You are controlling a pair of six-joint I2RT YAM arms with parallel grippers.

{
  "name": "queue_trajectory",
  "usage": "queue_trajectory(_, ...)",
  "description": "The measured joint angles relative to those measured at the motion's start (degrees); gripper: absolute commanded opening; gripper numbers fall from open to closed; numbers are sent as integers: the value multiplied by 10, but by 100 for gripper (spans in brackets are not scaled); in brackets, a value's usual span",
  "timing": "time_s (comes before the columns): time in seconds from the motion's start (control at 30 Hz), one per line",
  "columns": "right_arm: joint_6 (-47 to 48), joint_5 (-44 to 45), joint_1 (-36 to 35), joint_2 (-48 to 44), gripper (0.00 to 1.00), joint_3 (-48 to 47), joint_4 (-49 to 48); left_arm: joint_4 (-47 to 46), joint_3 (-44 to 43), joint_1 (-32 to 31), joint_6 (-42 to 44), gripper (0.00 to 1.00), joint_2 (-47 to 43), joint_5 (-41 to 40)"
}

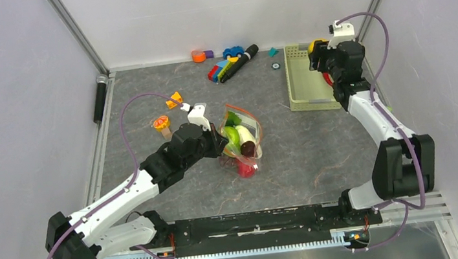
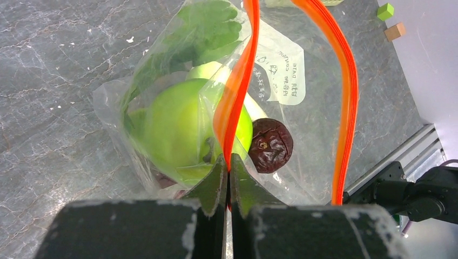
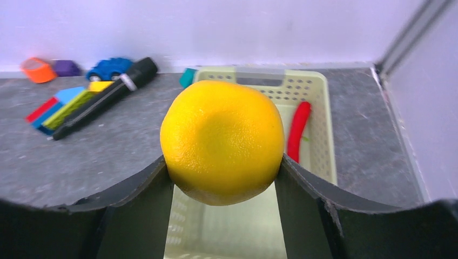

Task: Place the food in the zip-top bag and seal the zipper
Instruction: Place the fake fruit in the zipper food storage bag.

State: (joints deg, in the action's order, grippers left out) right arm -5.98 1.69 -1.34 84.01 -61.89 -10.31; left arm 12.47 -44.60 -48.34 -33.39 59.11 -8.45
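The clear zip-top bag (image 1: 242, 138) lies mid-table with its mouth open; in the left wrist view (image 2: 178, 108) it holds green fruits (image 2: 178, 127) and a dark red wrinkled fruit (image 2: 271, 144). My left gripper (image 2: 229, 162) is shut on one side of the red-orange zipper strip (image 2: 237, 86); the other side (image 2: 345, 91) stands apart. A red fruit (image 1: 245, 168) lies at the bag's near end. My right gripper (image 3: 222, 167) is shut on a yellow fruit (image 3: 222, 141), held above the pale green basket (image 3: 318, 135), which holds a red chili (image 3: 298, 129). The slider tab is not visible.
Coloured blocks (image 1: 223, 70), a black marker (image 1: 243, 61), a blue toy car (image 1: 233, 51) and an orange piece (image 1: 198, 55) lie at the back. An orange-slice toy (image 1: 161, 123) and yellow-orange pieces (image 1: 175, 99) sit left of the bag. A black cylinder (image 1: 100, 98) lies by the left rail.
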Motion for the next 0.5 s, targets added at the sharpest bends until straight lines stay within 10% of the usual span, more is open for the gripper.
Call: queue_trajectory(0.5, 64, -198, -189, -107, 43, -51, 178, -4, 0, 0, 0, 2, 0, 2)
